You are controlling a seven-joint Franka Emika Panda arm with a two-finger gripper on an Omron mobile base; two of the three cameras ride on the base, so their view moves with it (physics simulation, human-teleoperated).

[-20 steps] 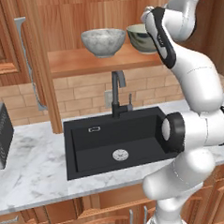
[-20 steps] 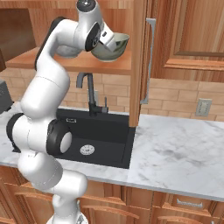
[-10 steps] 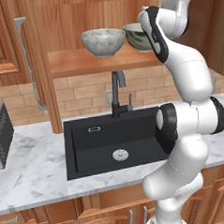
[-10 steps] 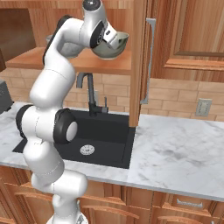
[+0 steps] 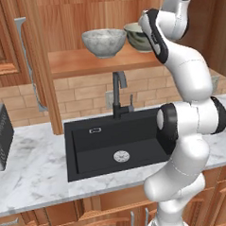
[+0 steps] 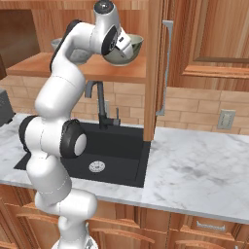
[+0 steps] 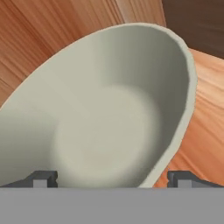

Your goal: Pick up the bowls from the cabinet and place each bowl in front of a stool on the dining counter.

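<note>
Here the gripper (image 7: 112, 177) stands spread wide, holding nothing, its two dark fingertips (image 7: 43, 178) set apart at the bottom of the hand view. The rim of the cream-inside bowl (image 7: 100, 127) runs down between them, one tip on the inner side, the other outside the wall. Whether either tip touches the wall cannot be told.

Step in hand, as judged: the reach for the first pick, jaws straddling the rim, not yet shut. The next move calls for a short push deeper over the rim, then a close on the wall, then a lift clear of the shelf (image 5: 97, 63) before backing out of the cabinet (image 6: 155, 58).

From the left base view the hand sits high at the patterned bowl (image 5: 138, 37), which stands at the right of the shelf. The speckled bowl (image 5: 104, 42) stands just beside it to the left, upright and apart from the hand. Its closeness is a risk: a sideways swing on withdrawal could knock it.

Below lie the black sink (image 5: 114, 143) and its tap (image 5: 117, 93), set in the marble worktop (image 6: 194, 170).
</note>
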